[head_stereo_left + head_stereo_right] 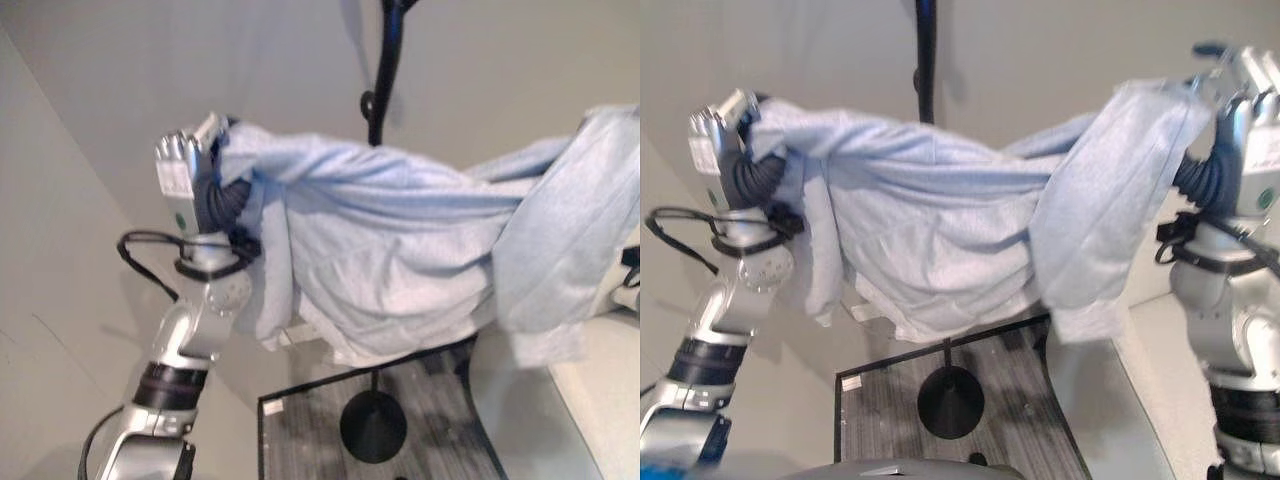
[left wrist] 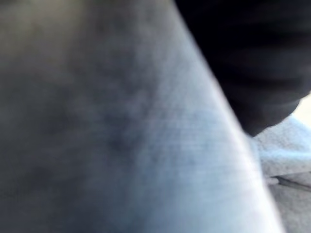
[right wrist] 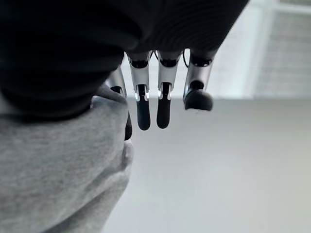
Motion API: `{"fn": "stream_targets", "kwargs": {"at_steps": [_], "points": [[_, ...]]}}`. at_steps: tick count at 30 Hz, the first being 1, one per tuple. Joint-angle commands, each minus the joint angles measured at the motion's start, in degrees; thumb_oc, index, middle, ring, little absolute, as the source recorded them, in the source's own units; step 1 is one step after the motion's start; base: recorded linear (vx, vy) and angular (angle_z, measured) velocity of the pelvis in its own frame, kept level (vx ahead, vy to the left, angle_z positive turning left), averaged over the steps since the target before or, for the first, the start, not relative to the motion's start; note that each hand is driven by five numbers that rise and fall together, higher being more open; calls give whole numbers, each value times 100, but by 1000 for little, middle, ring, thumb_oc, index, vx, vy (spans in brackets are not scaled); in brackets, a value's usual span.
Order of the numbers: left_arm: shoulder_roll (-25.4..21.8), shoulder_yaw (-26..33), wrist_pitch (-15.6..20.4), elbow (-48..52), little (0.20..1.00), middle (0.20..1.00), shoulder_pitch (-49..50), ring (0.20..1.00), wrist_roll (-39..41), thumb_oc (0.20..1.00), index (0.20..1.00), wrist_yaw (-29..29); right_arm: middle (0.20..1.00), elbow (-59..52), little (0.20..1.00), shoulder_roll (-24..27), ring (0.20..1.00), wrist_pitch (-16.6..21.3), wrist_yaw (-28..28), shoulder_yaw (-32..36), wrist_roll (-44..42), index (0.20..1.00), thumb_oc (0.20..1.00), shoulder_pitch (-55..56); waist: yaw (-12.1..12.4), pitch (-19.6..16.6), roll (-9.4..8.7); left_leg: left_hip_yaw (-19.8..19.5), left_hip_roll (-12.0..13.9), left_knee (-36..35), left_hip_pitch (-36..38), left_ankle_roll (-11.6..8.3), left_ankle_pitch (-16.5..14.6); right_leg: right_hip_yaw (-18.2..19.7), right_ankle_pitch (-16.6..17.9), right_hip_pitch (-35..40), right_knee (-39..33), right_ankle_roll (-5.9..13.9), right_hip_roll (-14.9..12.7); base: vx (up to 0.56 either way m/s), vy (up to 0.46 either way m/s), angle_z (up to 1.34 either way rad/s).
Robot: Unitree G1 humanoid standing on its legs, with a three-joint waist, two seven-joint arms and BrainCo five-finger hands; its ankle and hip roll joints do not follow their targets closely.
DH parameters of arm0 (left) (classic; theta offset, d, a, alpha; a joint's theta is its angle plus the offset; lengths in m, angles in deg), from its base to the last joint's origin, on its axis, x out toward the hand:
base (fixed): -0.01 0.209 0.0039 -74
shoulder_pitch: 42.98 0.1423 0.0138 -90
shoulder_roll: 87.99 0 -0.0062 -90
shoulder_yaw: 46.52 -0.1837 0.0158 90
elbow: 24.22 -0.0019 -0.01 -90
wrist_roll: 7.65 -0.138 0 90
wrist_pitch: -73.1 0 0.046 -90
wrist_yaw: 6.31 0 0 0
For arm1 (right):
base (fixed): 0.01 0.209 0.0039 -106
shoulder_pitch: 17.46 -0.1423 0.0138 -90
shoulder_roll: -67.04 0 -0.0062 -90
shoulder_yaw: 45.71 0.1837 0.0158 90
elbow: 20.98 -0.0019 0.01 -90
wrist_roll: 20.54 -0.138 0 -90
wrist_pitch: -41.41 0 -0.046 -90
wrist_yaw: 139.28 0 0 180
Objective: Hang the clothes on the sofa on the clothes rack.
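A light blue garment [image 1: 940,230] hangs spread between my two raised hands, in front of the black pole of the clothes rack [image 1: 926,60]. My left hand [image 1: 180,165] is at the garment's left end with its fingers curled into the cloth. In the left wrist view the blue cloth [image 2: 146,145] lies right against that hand's dark cover. My right hand [image 1: 1252,95] holds up the right end. Its fingers [image 3: 143,114] are partly bent, and the cloth [image 3: 58,165] drapes over the thumb side of the hand. The garment's middle sags across the pole, hiding its middle part.
The rack's round black base [image 1: 372,425] stands on a grey striped floor area with a dark frame [image 1: 262,420] round it. A pale surface [image 1: 600,410] lies at the lower right. Plain walls stand behind the rack.
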Motion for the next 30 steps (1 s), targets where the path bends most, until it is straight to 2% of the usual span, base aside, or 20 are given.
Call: {"fn": "stream_targets", "kwargs": {"at_steps": [1,7,8,12,17,18,21,24,29,30], "points": [[-427,-268,-172,-672,200,200,-764,200,130,200,200,175,200,635,200,340,200,-93,58,-319,-416,200,200,-672,109,-363,-321,276,186,57,66,-257,-105,70,-651,461,64,360,-290,0,0,0],[-658,-780,-287,-1536,200,200,-1459,200,296,200,200,-31,200,1664,200,733,200,-103,-129,-1251,-891,200,200,-1747,130,-353,-307,270,183,57,79,-275,-94,49,-640,481,64,358,-291,0,0,0],[-750,-959,-315,-1884,200,200,-1659,200,388,200,200,-111,200,2068,200,790,200,-74,-223,-1671,-1102,200,200,-2198,133,-332,-304,268,184,57,70,-284,-82,54,-635,477,64,353,-294,0,0,0],[-865,-1194,-374,-2485,200,200,-1703,200,589,200,200,-376,200,2826,200,770,200,-41,-561,-2407,-1532,200,200,-2833,186,-320,-320,251,192,57,70,-307,-67,21,-642,487,64,340,-288,-2,-9,-3],[-863,-1328,-472,-3079,200,200,-1699,200,882,200,200,-542,200,3564,200,707,200,-90,-778,-3010,-1853,200,200,-3388,232,-302,-350,235,203,57,62,-328,-43,0,-652,501,64,319,-284,3,-11,3],[-815,-1406,-502,-3480,200,200,-1769,200,1104,200,200,-599,200,4073,200,654,200,-97,-861,-3355,-2094,200,200,-3764,237,-284,-358,219,208,57,56,-338,-31,-17,-654,503,64,308,-277,-3,-20,9],[-750,-1485,-535,-3902,200,200,-1799,200,1363,200,200,-691,200,4552,200,547,200,-131,-971,-3606,-2384,200,200,-4063,250,-267,-375,207,220,57,44,-350,-10,-23,-650,500,64,299,-268,2,-21,7],[-540,-1718,-526,-4717,200,200,-1994,200,1892,200,200,-930,200,5660,200,307,200,-170,-1176,-4114,-2883,200,200,-4638,266,-192,-373,166,233,57,-16,-371,45,-57,-629,457,64,284,-254,-7,-14,7],[-290,-1935,-514,-5159,200,200,-2015,200,2143,200,200,-1216,200,6467,200,35,200,-228,-1313,-4320,-3051,200,200,-4751,299,-107,-374,120,245,57,-81,-384,86,-80,-620,421,64,270,-241,-12,-15,6],[-110,-1956,-481,-5261,200,200,-1923,200,2247,200,200,-1291,200,6716,200,-125,200,-238,-1386,-4320,-3065,200,200,-4613,311,-70,-373,90,247,57,-97,-384,103,-96,-627,414,64,261,-238,-1,-31,9]]}}
